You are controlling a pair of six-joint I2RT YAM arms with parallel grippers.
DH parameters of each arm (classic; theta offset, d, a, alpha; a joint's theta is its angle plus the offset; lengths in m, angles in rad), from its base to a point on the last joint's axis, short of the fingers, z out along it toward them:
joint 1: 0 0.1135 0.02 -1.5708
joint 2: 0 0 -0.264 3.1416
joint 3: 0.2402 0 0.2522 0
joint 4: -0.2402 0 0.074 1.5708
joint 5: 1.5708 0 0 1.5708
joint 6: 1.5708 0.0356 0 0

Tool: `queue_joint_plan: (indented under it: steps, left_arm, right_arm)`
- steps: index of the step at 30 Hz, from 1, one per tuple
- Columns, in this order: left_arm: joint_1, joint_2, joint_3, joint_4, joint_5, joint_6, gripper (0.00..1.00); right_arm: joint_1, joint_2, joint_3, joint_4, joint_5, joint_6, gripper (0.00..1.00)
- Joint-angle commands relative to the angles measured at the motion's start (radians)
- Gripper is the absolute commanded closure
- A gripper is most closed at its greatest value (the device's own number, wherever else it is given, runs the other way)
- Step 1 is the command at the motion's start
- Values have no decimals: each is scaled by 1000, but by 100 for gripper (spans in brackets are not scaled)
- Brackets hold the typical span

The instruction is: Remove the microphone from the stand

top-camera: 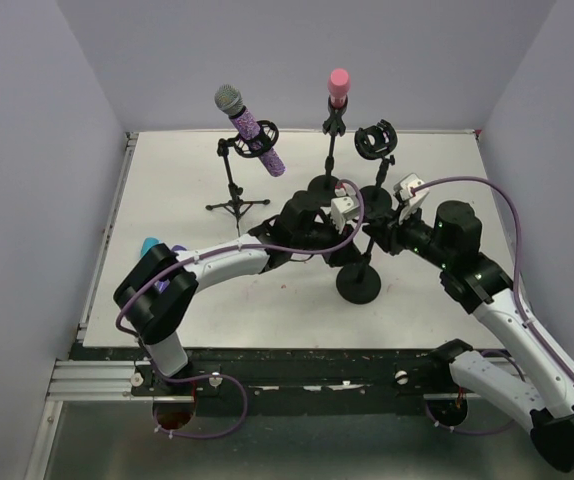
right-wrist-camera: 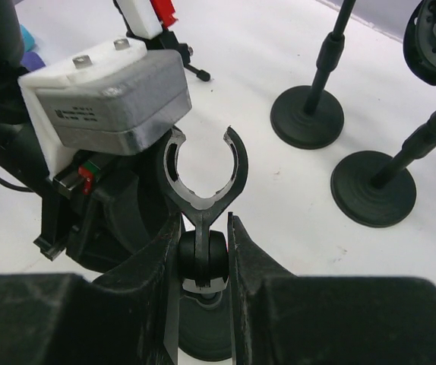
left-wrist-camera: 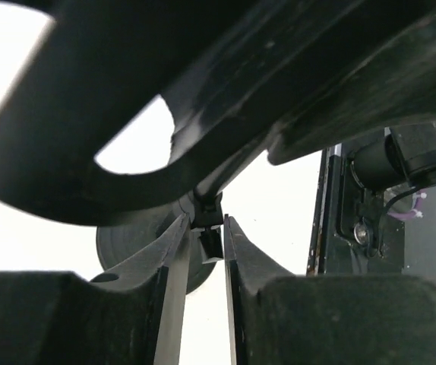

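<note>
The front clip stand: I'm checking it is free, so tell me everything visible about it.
The front stand is matte black: a round base on the table, a thin stem, and a U-shaped clip on top, open and empty. The right gripper pinches the joint under the clip; the left gripper is shut on the stem.

Black round-base stand point(top-camera: 358, 283) upright mid-table; U-shaped clip point(right-wrist-camera: 203, 204) opening upward.

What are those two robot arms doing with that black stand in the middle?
Both arms hold the front stand. The right gripper pinches the neck just under its clip, which is empty. The left gripper is closed on the stand lower down. The purple microphone and pink microphone sit in stands behind.
</note>
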Motion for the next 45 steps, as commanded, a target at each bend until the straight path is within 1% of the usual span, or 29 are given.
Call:
queue_joint_plan:
  steps: [1, 2, 3, 4, 5, 7, 9, 11, 13, 16, 17, 21, 23, 24, 26, 27, 28, 29, 30, 31, 32, 34, 35, 36, 37, 40, 42, 45]
  left_arm:
    - [0, 21, -23, 3, 26, -21, 71]
    - [3, 23, -29, 12, 40, -31, 77]
    - [6, 23, -37, 19, 56, -38, 87]
    - [10, 26, -38, 27, 73, -50, 95]
    - [12, 26, -44, 39, 86, -64, 100]
    - [35, 37, -49, 102, 173, -133, 100]
    - [67, 57, -40, 185, 330, -234, 100]
    - [90, 76, -11, 226, 447, -317, 100]
    - [108, 107, 25, 240, 539, -391, 100]
    - [130, 188, 32, 361, 661, -596, 100]
    - [133, 205, 35, 374, 681, -621, 100]
    - [128, 228, 72, 334, 728, -667, 100]
    - [125, 236, 113, 250, 764, -660, 100]
    - [124, 244, 143, 183, 796, -650, 100]
    - [112, 288, 192, 151, 866, -711, 100]
    - [107, 311, 207, 160, 886, -769, 96]
    - [102, 334, 213, 182, 888, -819, 83]
    - [101, 343, 213, 212, 884, -863, 67]
    - [108, 330, 198, 219, 867, -862, 47]
    - [113, 301, 174, 228, 847, -842, 36]
    - [121, 276, 160, 231, 831, -827, 33]
    - [139, 221, 132, 222, 799, -787, 32]
    - [153, 196, 126, 181, 779, -754, 30]
    - [167, 180, 126, 112, 752, -680, 28]
    - [182, 158, 131, 10, 726, -610, 27]
    - [200, 103, 178, -314, 612, -323, 27]
    - [201, 74, 224, -498, 542, -163, 27]
    - [202, 14, 229, -582, 437, -46, 27]
  right_arm:
    - [-7, 15, 25, -51, 36, 37, 99]
    - [-7, 18, 27, -52, 39, 35, 99]
    - [-8, 19, 27, -54, 41, 34, 99]
    - [-7, 19, 28, -55, 41, 35, 99]
    - [-7, 20, 31, -55, 39, 34, 99]
    - [-7, 23, 40, -63, 44, 40, 99]
    - [-8, 23, 51, -74, 48, 40, 99]
    - [-7, 19, 60, -86, 53, 40, 99]
    - [-7, 14, 67, -95, 54, 40, 99]
    - [-7, 6, 71, -105, 50, 41, 99]
    - [-7, 6, 71, -106, 51, 40, 99]
    - [-7, -1, 70, -106, 47, 32, 99]
    - [-7, -8, 68, -102, 34, 21, 99]
    - [-7, -11, 67, -98, 25, 14, 99]
    - [-8, -17, 64, -89, 15, 1, 99]
    - [-7, -17, 62, -86, 16, 1, 99]
    - [-8, -18, 62, -85, 18, 1, 99]
    - [-7, -17, 62, -80, 18, 0, 100]
    - [-7, -18, 64, -79, 19, 0, 99]
    - [-8, -18, 64, -75, 21, 1, 99]
    - [-7, -18, 64, -71, 22, 1, 99]
    - [-7, -15, 68, -68, 27, 4, 99]
    - [-7, -15, 70, -66, 31, 4, 99]
    - [-7, -15, 70, -63, 34, 4, 99]
    - [-8, -15, 71, -62, 37, 3, 99]
    - [-7, -18, 70, -49, 45, -5, 99]
    - [-5, -20, 68, -42, 53, -9, 99]
    - [-7, -18, 59, -14, 68, -20, 99]
